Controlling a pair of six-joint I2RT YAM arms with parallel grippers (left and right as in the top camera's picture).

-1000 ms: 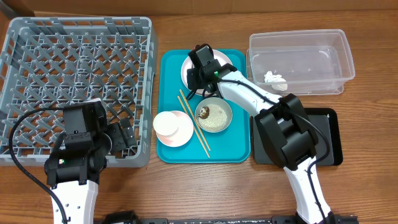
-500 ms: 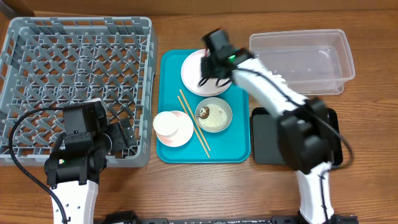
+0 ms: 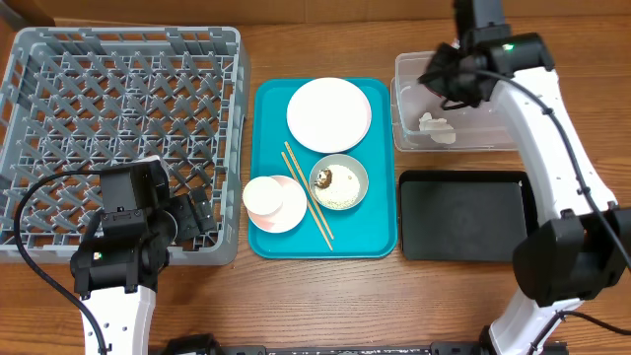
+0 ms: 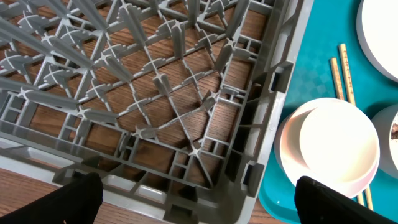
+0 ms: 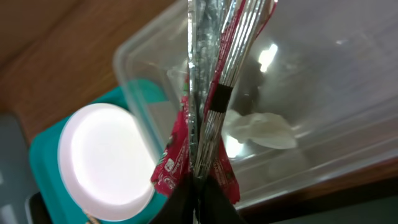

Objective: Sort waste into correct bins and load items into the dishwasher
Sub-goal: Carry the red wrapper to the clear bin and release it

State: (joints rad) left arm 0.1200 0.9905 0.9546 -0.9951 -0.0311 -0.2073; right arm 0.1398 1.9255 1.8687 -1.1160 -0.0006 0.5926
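Observation:
My right gripper (image 5: 198,186) is shut on the red-and-silver wrapper (image 5: 171,168), which hangs over the left end of the clear tub (image 3: 523,61). A white tissue scrap (image 3: 435,125) lies inside that tub. The black tray (image 3: 463,219) sits in front of it. On the teal tray (image 3: 380,232) are the white plate (image 3: 328,114), the grey-green bowl (image 3: 339,182) with rice and a brown lump, the pink bowl (image 3: 258,212) with the white cup (image 3: 268,194) in it, and the chopsticks (image 3: 309,195). My left gripper (image 4: 202,202) hangs open over the near right corner of the dish rack (image 3: 118,99).
The teal tray lies between the rack and the two bins. The right arm (image 3: 552,128) arches over the clear tub and the black tray. Bare wooden table (image 3: 325,296) runs along the front edge.
My right arm has lifted the wrapper off the plate and swung right, to above the clear tub. The plate now lies bare. The left arm has not moved.

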